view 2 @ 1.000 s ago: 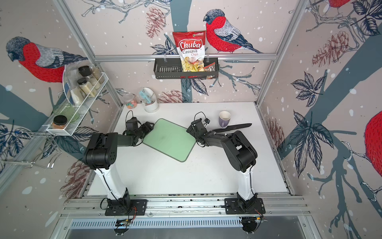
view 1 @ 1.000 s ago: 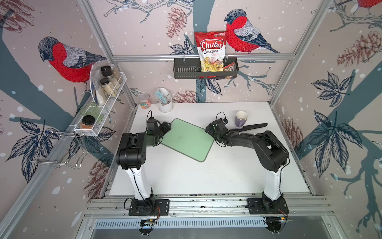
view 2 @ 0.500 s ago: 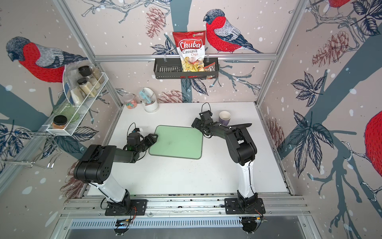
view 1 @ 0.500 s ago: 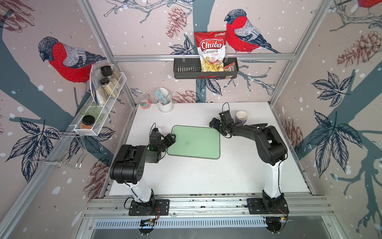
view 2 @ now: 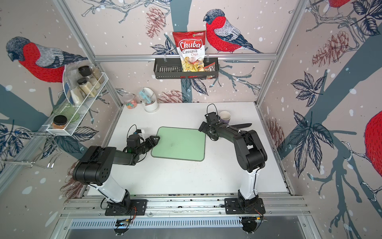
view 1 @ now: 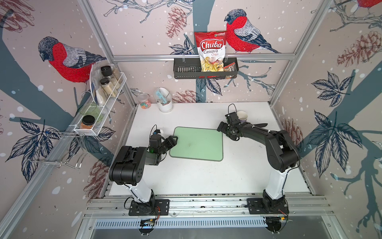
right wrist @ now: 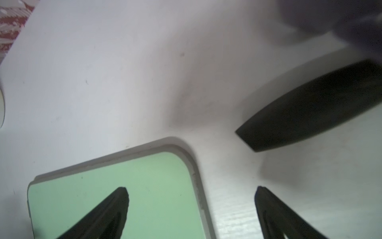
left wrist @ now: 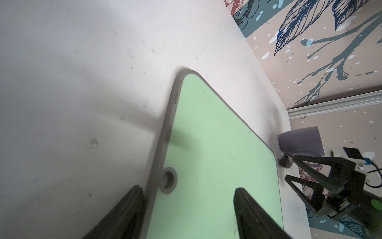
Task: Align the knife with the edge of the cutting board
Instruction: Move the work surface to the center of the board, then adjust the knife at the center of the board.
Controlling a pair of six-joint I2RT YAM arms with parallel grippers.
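The pale-green cutting board (view 1: 197,143) (view 2: 179,143) lies flat mid-table, its sides square to the table's. My left gripper (view 1: 173,139) (left wrist: 187,189) is open at the board's left short edge by the small hole (left wrist: 168,180): one finger is off the rim, the other over the green. My right gripper (view 1: 220,128) (right wrist: 191,189) is open astride the board's far right corner (right wrist: 182,153). The black knife (view 1: 260,125) (right wrist: 310,109) lies right of the board behind my right arm, which hides most of it. Its blunt end faces the corner, apart from it.
A purple mug stands just behind my right wrist, close to the knife. A white holder (view 1: 165,103) and a candy jar (view 1: 145,102) sit at the back left corner. Wall racks hang at left and back.
The board has swung from a diagonal lie to square with the table. My left arm drew toward the front, my right gripper moved right to the far right corner. The knife stayed put.
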